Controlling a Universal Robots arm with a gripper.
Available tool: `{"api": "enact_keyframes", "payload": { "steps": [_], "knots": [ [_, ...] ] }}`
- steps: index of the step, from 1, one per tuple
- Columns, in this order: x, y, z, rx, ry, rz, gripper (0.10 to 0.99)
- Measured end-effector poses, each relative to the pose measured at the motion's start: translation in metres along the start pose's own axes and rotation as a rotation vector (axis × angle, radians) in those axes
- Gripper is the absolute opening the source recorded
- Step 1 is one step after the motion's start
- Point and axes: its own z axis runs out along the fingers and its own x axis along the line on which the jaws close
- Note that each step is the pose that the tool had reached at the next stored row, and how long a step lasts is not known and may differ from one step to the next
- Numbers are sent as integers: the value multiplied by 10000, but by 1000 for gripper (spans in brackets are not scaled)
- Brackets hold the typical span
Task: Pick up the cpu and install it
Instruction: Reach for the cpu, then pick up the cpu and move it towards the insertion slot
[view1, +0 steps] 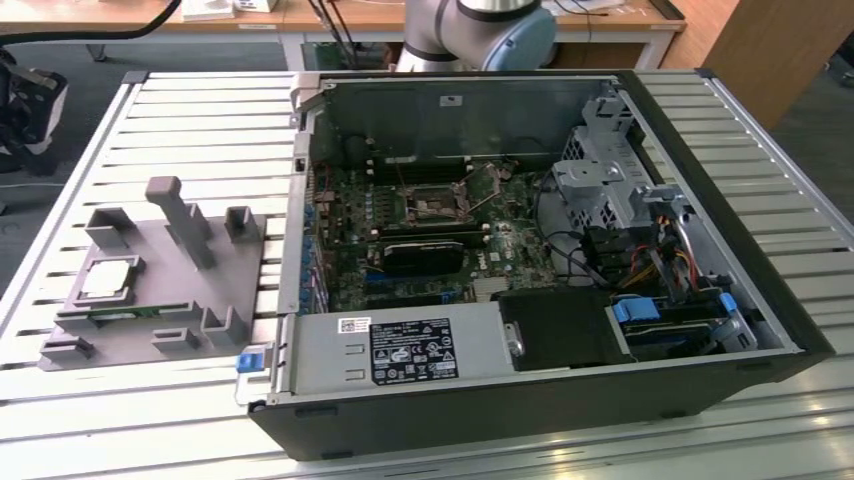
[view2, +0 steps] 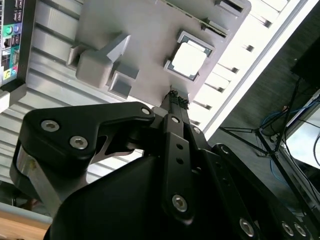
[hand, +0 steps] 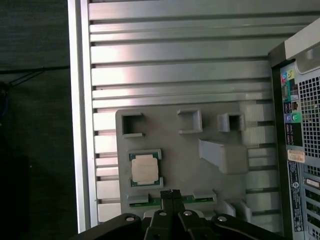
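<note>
The gripper (view2: 175, 100) hangs over the grey holder plate (view2: 130, 45) in the second wrist view. Its two black fingers are pressed together with nothing between them, and their tips are near the cpu (view2: 189, 60), which lies flat in its square recess. In the first wrist view the gripper (hand: 171, 195) is closed and empty above a green memory stick (hand: 137, 201) at the plate's edge, just beside the cpu (hand: 145, 167). In the exterior view the cpu (view1: 107, 280) sits on the holder plate (view1: 147, 345) at the exterior view's left of the open computer case (view1: 534, 410), well apart from the motherboard socket (view1: 434, 207).
</note>
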Motion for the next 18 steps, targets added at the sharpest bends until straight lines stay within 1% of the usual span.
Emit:
{"api": "enact_keyframes", "payload": {
  "steps": [5,9,13,18],
  "knots": [
    [183,-14,3,0,0,0,106],
    [301,-23,7,0,0,0,106],
    [380,-30,10,0,0,0,106],
    [413,-33,21,-1,0,0,106]
  ]
}}
